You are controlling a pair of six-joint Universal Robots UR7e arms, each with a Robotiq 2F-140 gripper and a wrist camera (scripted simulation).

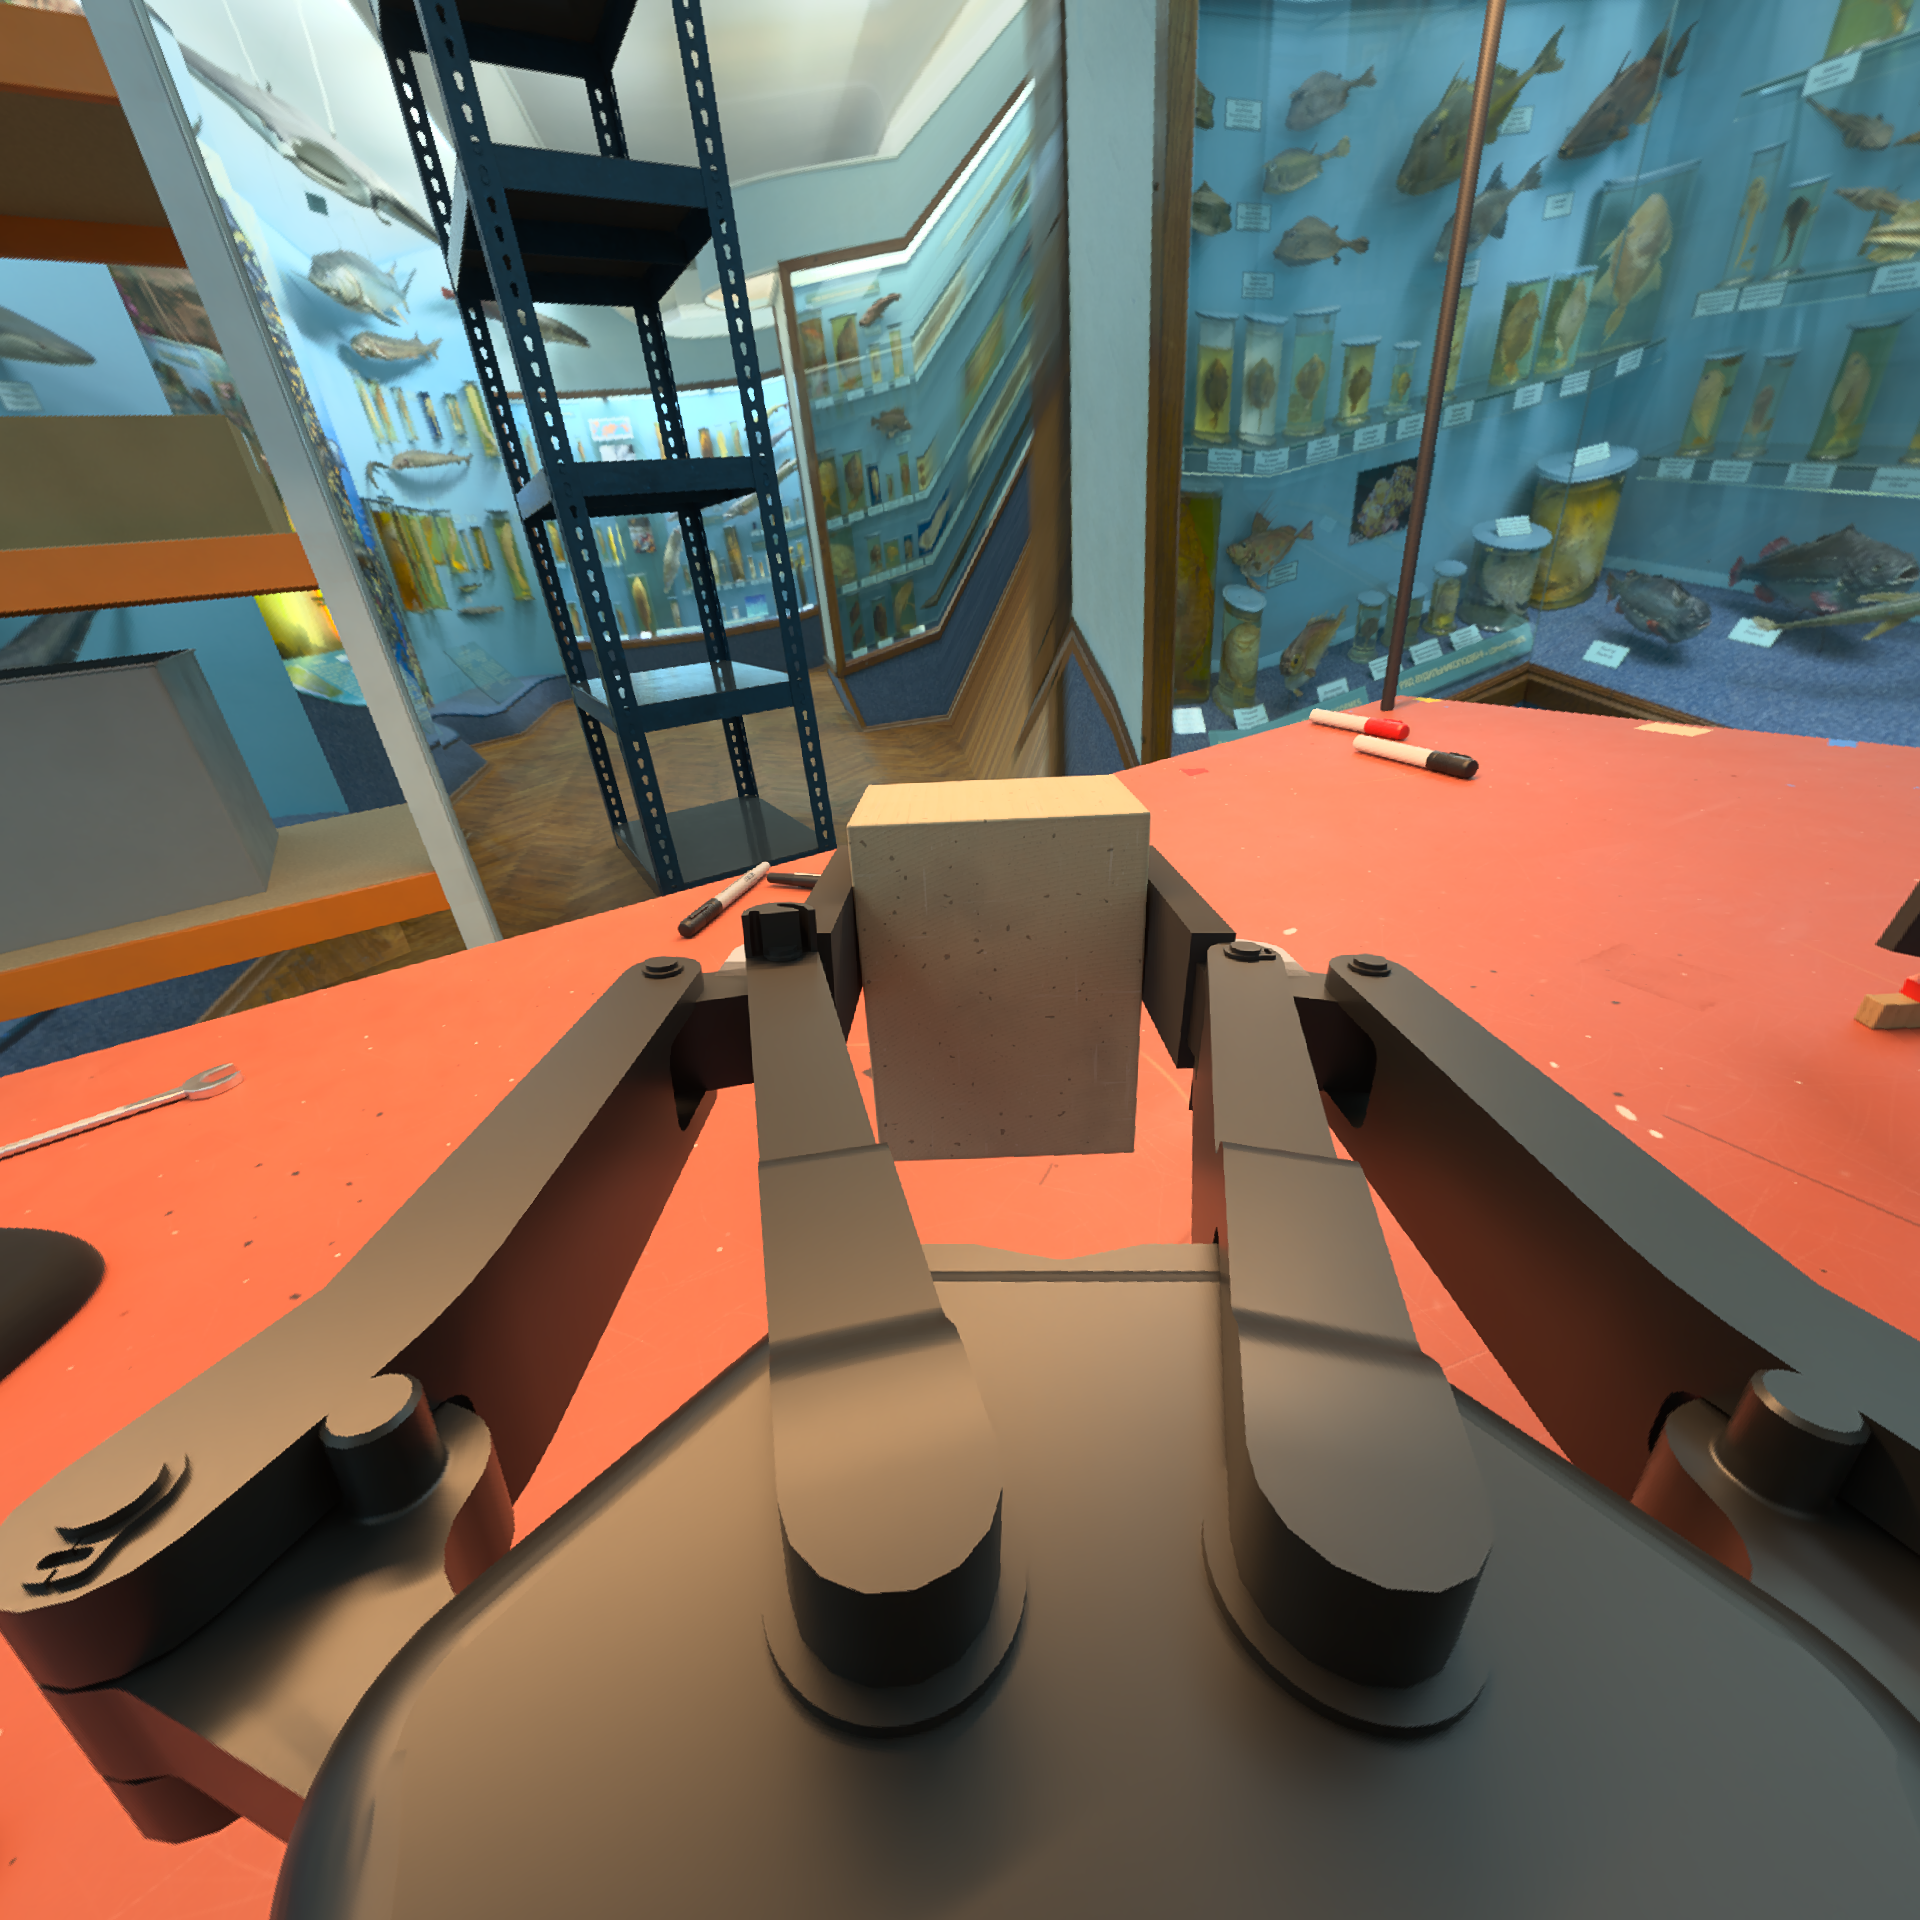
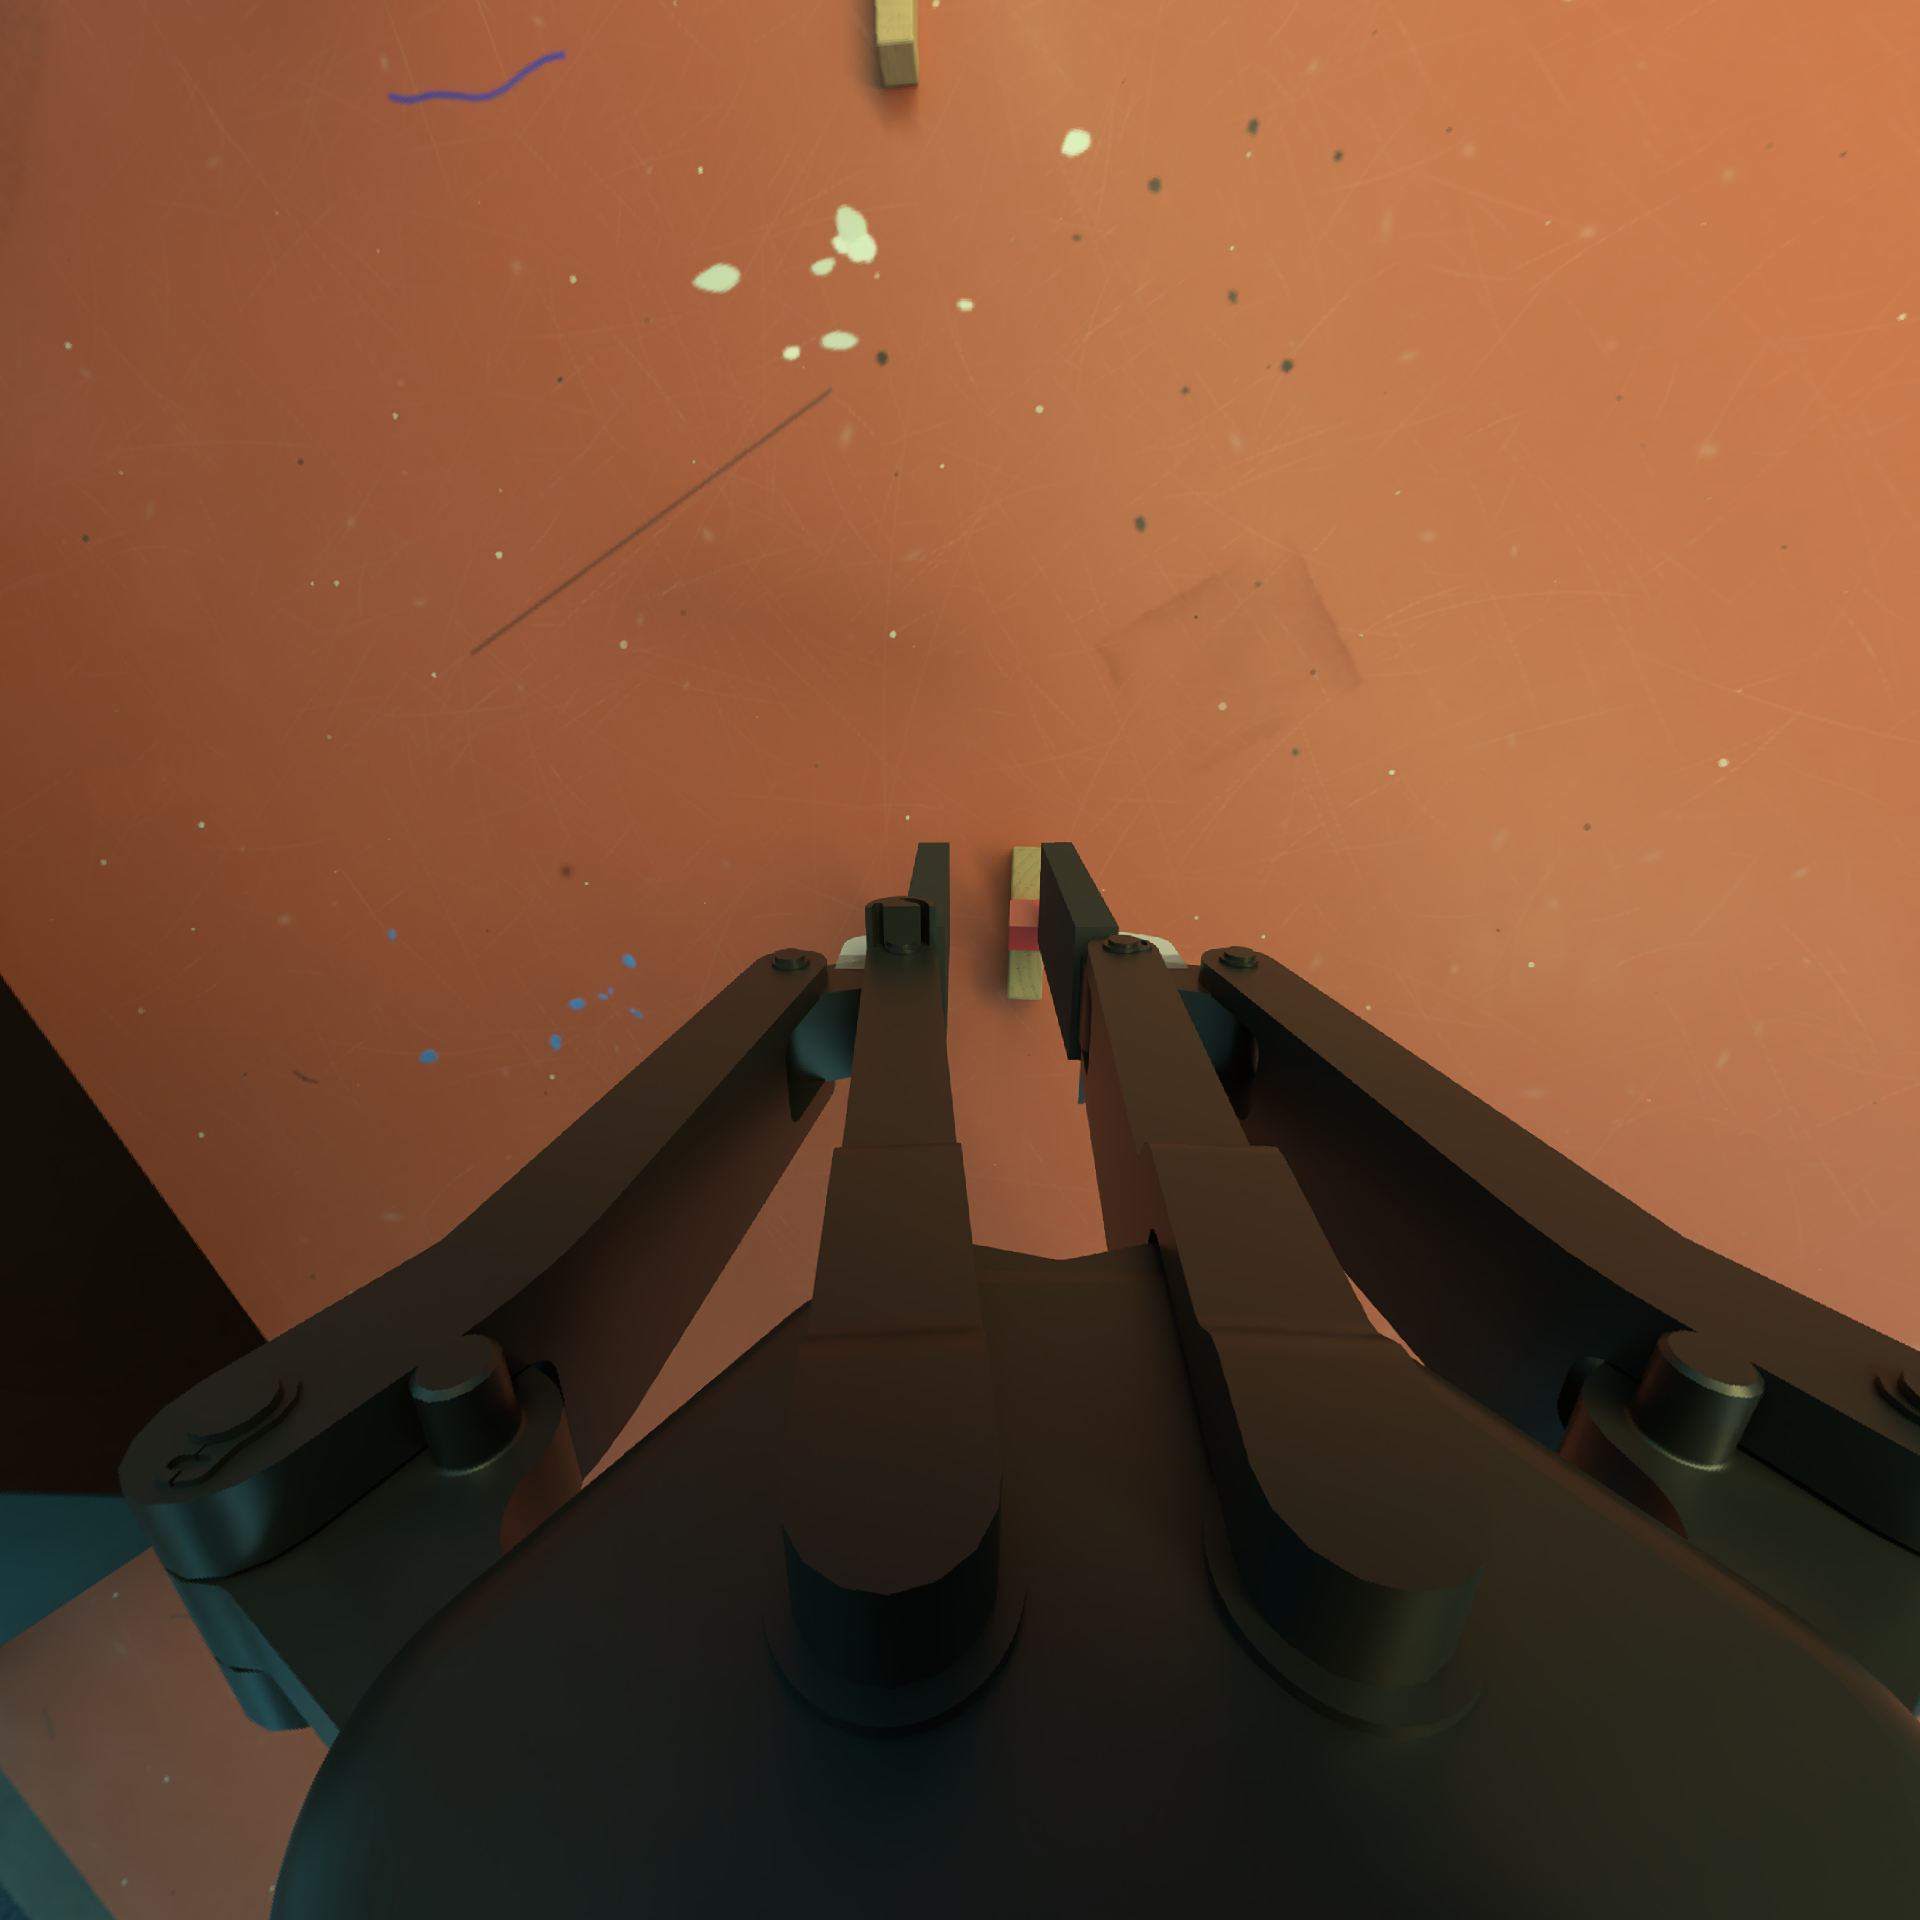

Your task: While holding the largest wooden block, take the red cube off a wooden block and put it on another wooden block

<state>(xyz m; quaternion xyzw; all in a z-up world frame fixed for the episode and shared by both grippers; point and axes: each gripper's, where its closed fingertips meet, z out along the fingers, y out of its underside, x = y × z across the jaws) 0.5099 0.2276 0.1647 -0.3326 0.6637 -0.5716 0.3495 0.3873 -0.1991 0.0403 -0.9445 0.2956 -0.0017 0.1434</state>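
Observation:
My left gripper (image 1: 1003, 935) is shut on the largest wooden block (image 1: 997, 997), a pale upright block held above the orange table (image 1: 1558, 935). At the right edge of that view a small wooden block (image 1: 1886, 1010) carries the red cube (image 1: 1910, 985). In the right wrist view my right gripper (image 2: 997, 883) looks straight down from high above the table, jaws a narrow gap apart and empty. Far below it lies a thin wooden block (image 2: 1025, 977) with the red cube (image 2: 1023, 928) on it, partly hidden by the right finger (image 2: 1075, 925). Another wooden block (image 2: 896, 47) lies at the top edge.
Two white markers (image 1: 1361, 724) (image 1: 1418, 756) lie at the table's far side by a copper pole (image 1: 1439, 364). A black marker (image 1: 722, 899) and a metal fork-tipped tool (image 1: 125, 1107) lie near the left edge. A blue rack (image 1: 623, 468) and orange shelving (image 1: 156, 582) stand beyond.

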